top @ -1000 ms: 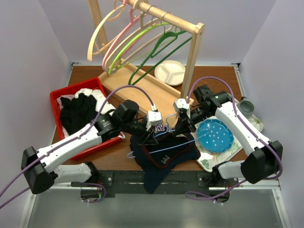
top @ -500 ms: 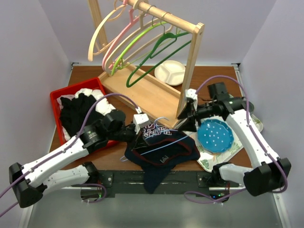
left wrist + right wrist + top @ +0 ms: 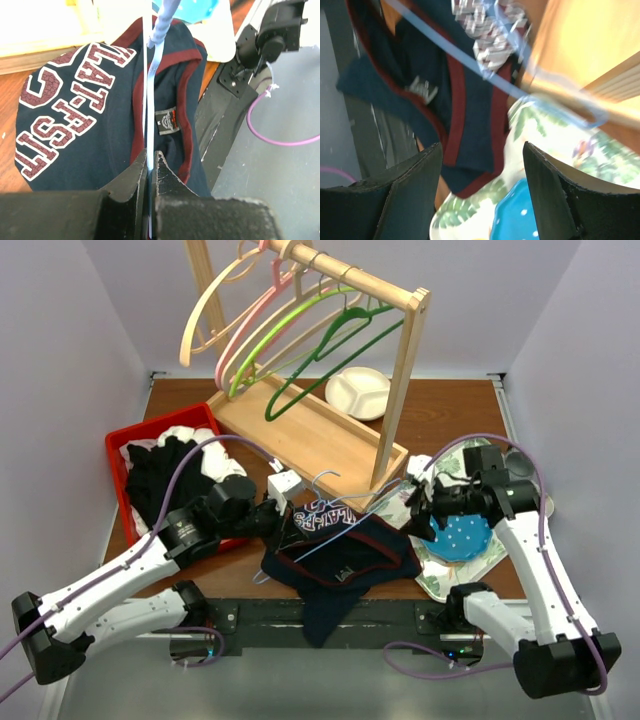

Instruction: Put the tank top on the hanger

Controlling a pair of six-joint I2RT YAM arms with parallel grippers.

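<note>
Your left end effector (image 3: 284, 524) (image 3: 150, 161) is pinched tight on the thin wire of the light-blue hanger (image 3: 345, 532) (image 3: 160, 35) (image 3: 455, 50), at the left edge of the tank top (image 3: 340, 560) (image 3: 75, 115) (image 3: 420, 65). The tank top lies crumpled on the worktop (image 3: 450, 410), lettering up, its lower part drooping over the near edge. The hanger runs slantwise across the tank top, its hook just past the garment's far edge. You cannot tell whether any of it sits inside the neck or armholes. Your right end effector (image 3: 418, 515) (image 3: 482, 192) hovers just right of the tank top, its fingers spread wide with nothing between them, over the leaf-patterned tray (image 3: 440, 575) that carries the blue plate (image 3: 462, 538).
</note>
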